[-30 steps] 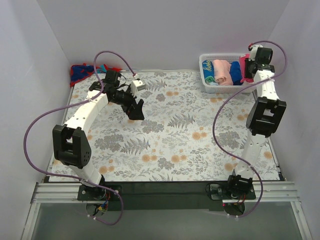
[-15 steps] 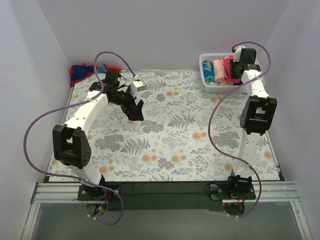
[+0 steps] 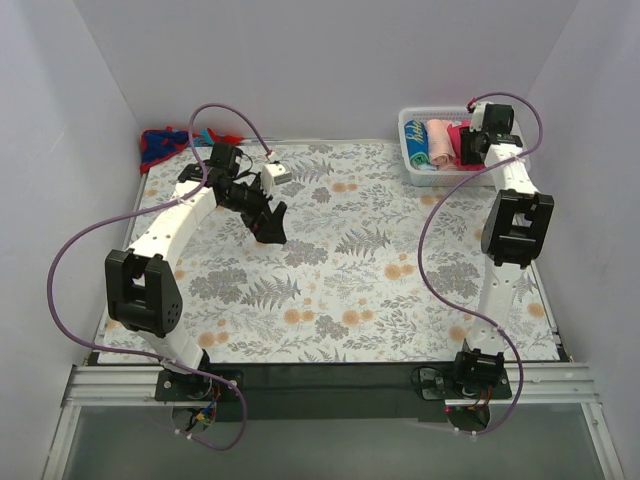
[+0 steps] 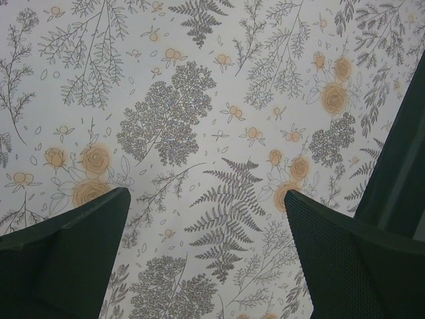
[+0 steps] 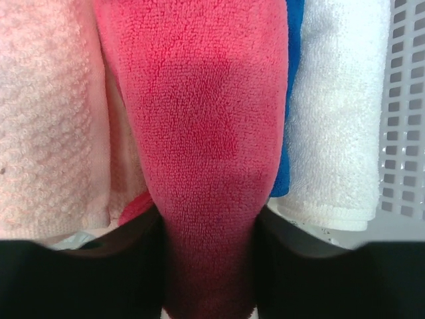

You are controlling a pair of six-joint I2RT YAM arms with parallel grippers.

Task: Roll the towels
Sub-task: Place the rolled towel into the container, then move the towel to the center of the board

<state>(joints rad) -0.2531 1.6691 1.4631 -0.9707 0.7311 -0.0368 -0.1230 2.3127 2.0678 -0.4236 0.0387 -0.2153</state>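
in the right gripper, a hot-pink towel; left of it a pale pink towel, right of it a blue towel, then a white towel. under the left gripper, with its dark green fingers, a pale table cloth with grey ferns and orange flowers.

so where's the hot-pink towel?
Far right in the top view, in the right gripper at the white basket, beside the pale pink roll: hot-pink towel.

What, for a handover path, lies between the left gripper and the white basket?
In the top external view, only bare floral table cloth separates left gripper from white basket.
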